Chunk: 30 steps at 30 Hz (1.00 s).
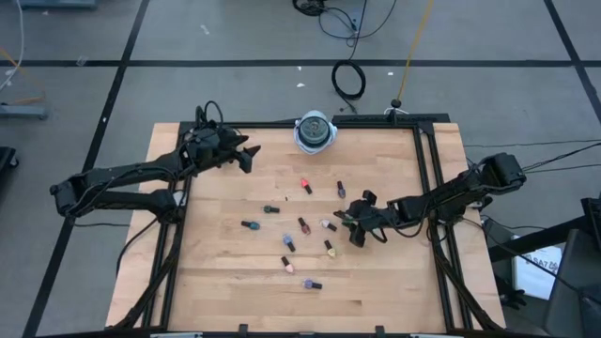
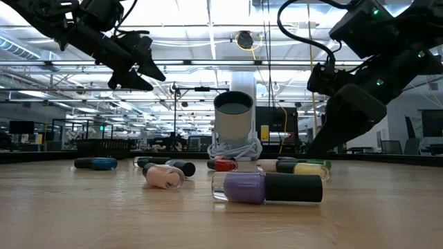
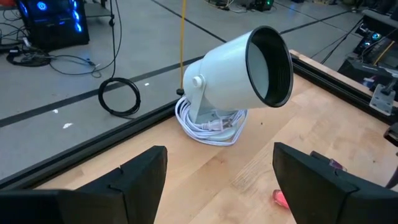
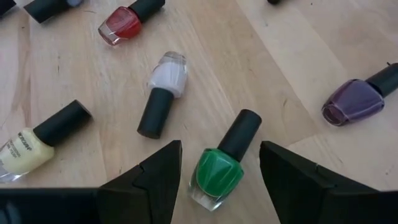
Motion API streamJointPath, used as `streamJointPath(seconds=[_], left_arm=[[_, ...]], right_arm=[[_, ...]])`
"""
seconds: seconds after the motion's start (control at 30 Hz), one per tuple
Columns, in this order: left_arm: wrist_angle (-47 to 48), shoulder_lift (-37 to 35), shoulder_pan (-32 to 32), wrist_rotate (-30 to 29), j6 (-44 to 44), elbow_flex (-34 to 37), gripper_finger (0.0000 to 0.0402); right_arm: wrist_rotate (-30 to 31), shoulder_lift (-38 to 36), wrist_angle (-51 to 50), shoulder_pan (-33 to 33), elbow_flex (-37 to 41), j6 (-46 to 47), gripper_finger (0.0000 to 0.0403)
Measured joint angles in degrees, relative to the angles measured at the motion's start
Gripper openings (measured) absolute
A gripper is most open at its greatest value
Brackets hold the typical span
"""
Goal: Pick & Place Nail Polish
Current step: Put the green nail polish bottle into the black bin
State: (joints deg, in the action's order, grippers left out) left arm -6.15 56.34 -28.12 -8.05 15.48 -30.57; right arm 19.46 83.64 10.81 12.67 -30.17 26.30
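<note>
Right gripper (image 4: 217, 171) hovers low over the wooden table (image 1: 225, 282), fingers spread wide, and the green nail polish bottle (image 4: 221, 163) lies flat between them, not clamped. Just ahead of the fingertips lie a pale pink bottle (image 4: 163, 92) and a red one (image 4: 129, 18); off to either side are a yellow bottle (image 4: 40, 140) and a purple bottle (image 4: 360, 98). Left gripper (image 1: 246, 153) waits aloft, fingers apart, facing the white lamp (image 3: 239, 71).
</note>
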Motion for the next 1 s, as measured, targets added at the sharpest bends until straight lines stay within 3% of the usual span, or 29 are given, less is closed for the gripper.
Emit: streamJointPath(seconds=[0.27, 0.43, 1.0], left_arm=[[0.0, 0.0, 0.0, 0.0, -0.2, 0.0, 0.0283], [-0.1, 0.0, 0.0, 0.0, -0.3, 0.0, 0.0283], [0.0, 0.0, 0.2, -0.9, 1.1, 0.0, 0.0283]], right_arm=[[0.7, 0.1, -0.4, 0.4, 0.0, 0.7, 0.0203], [4.5, 2.4, -0.3, 1.1, 0.0, 0.6, 0.0203], [4.9, 9.0, 5.7, 0.9, -0.1, -1.6, 0.0203]])
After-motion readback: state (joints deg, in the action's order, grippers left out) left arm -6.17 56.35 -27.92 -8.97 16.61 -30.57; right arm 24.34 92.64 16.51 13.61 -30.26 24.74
